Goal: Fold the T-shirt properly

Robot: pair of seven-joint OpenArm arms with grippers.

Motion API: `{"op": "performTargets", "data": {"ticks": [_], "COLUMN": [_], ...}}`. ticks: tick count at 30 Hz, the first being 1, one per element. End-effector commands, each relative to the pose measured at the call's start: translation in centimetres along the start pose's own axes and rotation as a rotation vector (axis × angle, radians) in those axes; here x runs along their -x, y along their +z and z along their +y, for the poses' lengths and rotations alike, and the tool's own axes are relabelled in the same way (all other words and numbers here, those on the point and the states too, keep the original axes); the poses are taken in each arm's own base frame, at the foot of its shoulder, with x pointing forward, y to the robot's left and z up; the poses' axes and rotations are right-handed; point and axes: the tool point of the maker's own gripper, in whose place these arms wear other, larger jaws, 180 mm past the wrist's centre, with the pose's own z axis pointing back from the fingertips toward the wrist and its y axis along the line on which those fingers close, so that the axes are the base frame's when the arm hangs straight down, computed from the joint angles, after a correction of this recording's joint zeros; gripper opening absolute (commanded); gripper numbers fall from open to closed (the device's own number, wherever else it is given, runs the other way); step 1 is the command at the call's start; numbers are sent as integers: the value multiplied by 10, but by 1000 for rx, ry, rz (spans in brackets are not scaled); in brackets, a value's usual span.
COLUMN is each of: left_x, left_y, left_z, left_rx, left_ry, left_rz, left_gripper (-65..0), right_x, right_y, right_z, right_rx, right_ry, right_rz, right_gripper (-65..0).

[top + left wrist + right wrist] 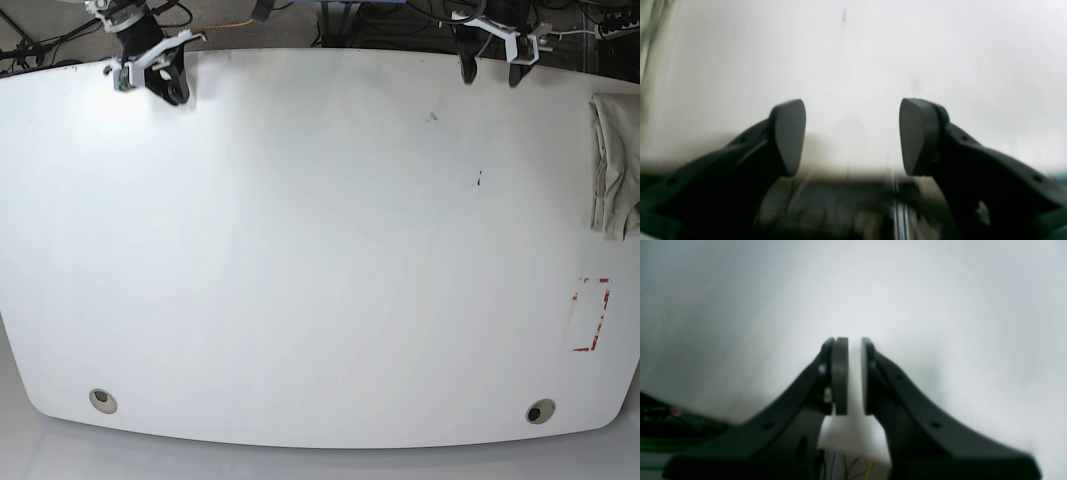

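The T-shirt [612,165] lies folded in a pale beige stack at the table's right edge, partly cut off by the base view's border. My left gripper [490,72] hangs over the far edge of the white table [320,260], well to the left of the shirt. In the left wrist view the left gripper [852,133] is open, with only blurred white tabletop between its pads. My right gripper [168,90] is at the far left corner, far from the shirt. Seen from the right wrist, the right gripper [854,373] is shut to a thin slit and holds nothing.
A red tape rectangle [591,315] marks the table near its right edge, below the shirt. Two round holes [103,400] [541,411] sit near the front corners. A small dark mark [479,181] is right of centre. Cables run behind the far edge.
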Motion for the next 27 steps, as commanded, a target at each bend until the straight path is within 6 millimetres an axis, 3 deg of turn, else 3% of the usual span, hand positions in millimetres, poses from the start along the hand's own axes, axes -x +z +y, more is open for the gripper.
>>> {"op": "performTargets", "data": {"ticks": [1,6,10,12,18,20,27], "left_x": [10,66,130,153,210,218,262], "left_y": [19,49,69,76,59,39,9], "left_z": [3,5,19,21,26,26,21], "left_rx": [-8,-16,-20,-15,19,32,33], "left_ry": [3,29,41,50,68,71,125], "left_rz": [34,203,374,433,550,555,661], "left_gripper": [-253,-253,-253,-253,-253,-253,-253], "right_x": [12,45,93,113,191,214,263], "right_y": [25,66,92,98,105,99,74], "right_z": [6,22,35,38,51,50,52], "right_rx": [16,44,68,73,77,102,113], "right_ry": [-43,-119,-222,-257,-396,-421,-422], "right_rz": [1,69,181,218,356,396,532], "right_gripper": [-582,-583,-583,-583,-583,-583,-583]}}
